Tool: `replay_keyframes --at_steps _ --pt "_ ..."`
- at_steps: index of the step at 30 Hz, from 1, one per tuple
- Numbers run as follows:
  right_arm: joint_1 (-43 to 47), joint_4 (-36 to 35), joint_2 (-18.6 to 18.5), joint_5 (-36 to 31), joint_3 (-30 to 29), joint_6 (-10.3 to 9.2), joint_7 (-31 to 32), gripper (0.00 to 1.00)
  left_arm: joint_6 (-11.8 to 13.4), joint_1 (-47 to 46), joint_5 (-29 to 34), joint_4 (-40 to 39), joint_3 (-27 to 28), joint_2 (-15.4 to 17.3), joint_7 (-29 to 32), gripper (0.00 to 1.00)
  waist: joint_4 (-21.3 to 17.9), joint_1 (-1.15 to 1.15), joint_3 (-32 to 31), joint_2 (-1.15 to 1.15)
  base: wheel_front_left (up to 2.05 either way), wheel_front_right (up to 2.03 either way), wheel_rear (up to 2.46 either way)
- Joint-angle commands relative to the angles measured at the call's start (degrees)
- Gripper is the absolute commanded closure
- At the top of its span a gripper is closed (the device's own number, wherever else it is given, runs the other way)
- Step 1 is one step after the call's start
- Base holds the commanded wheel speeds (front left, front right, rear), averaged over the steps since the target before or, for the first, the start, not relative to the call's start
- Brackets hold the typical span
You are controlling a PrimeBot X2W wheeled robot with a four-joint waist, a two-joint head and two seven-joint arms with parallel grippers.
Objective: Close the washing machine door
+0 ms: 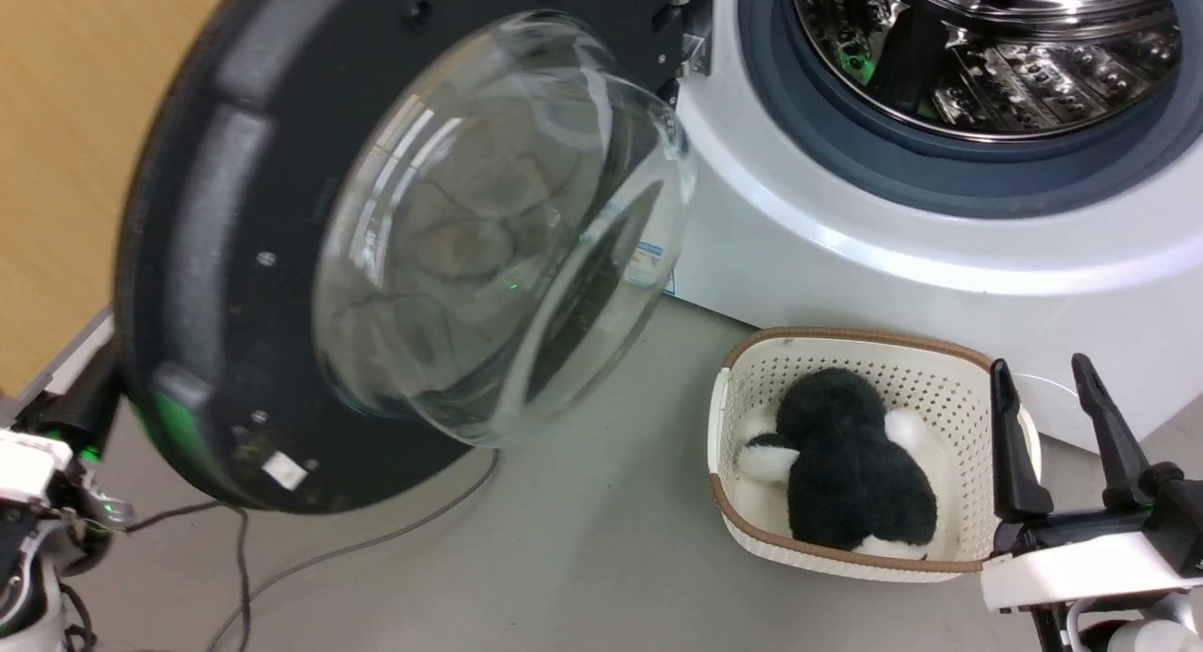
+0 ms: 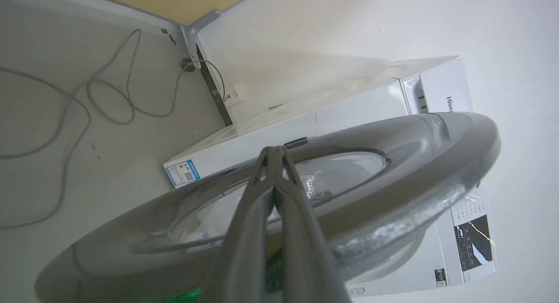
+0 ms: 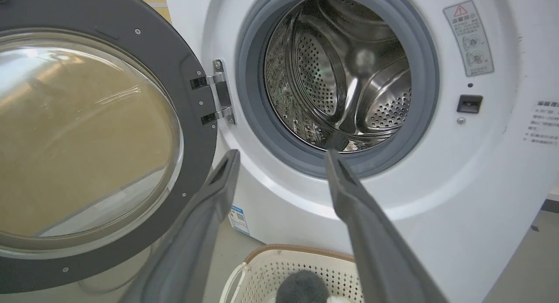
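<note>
The washing machine door (image 1: pixel 216 210) stands swung out to the left, its glass bowl (image 1: pixel 498 229) bulging toward me. The white washing machine (image 1: pixel 846 239) shows its steel drum (image 1: pixel 987 51) uncovered inside the grey gasket. My left gripper (image 2: pixel 274 151) is shut with nothing between its fingers, which lie along the door's glossy outer face (image 2: pixel 415 163). In the head view its fingers are hidden behind the door's lower left rim, and the wrist (image 1: pixel 38 473) shows there. My right gripper (image 1: pixel 1041 365) is open over the basket, facing the drum (image 3: pixel 340 76), clear of the door (image 3: pixel 196 119).
A white perforated basket (image 1: pixel 752 370) holding a black and white plush toy (image 1: pixel 846 464) sits on the floor before the washer, under my right gripper. A grey cable (image 1: pixel 376 539) trails across the floor under the door. A wooden wall (image 1: pixel 56 163) stands at the left.
</note>
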Motion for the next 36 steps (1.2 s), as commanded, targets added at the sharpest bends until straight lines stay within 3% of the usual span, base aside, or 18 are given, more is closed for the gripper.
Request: replay_keyframes --at_steps 1,4,18,26,36 --pt "-0.9 0.0 0.2 0.7 -0.3 -0.04 -0.6 0.0 -0.5 1.5 -3.0 -1.5 -1.3 -0.5 1.9 1.0 0.4 0.0 -0.1 0.0 0.0 0.0 0.0" --pt "-0.8 0.2 0.3 1.2 -0.6 -0.04 -1.2 0.0 -0.8 5.3 -8.6 -6.9 -4.7 -1.5 5.5 1.0 1.1 0.0 -0.7 0.0 0.0 0.0 0.0" --pt "-0.7 -0.1 0.3 1.2 -0.6 -0.04 -1.2 0.0 -0.8 13.2 -8.0 -22.0 -22.5 -5.1 7.2 1.0 -0.8 0.0 -1.9 0.0 0.0 0.0 0.0" --pt "-1.2 -0.2 0.3 1.4 -0.4 -0.04 -1.2 0.0 -0.8 13.5 -6.8 -25.4 -34.8 -5.8 5.9 1.0 -5.3 0.0 -1.4 0.0 0.0 0.0 0.0" --pt "-2.4 -0.2 0.3 1.7 0.0 -0.04 -1.2 0.0 -0.8 7.5 -4.3 -21.5 -47.4 -5.5 -1.5 1.0 -13.6 0.0 0.2 0.0 0.0 0.0 0.0"
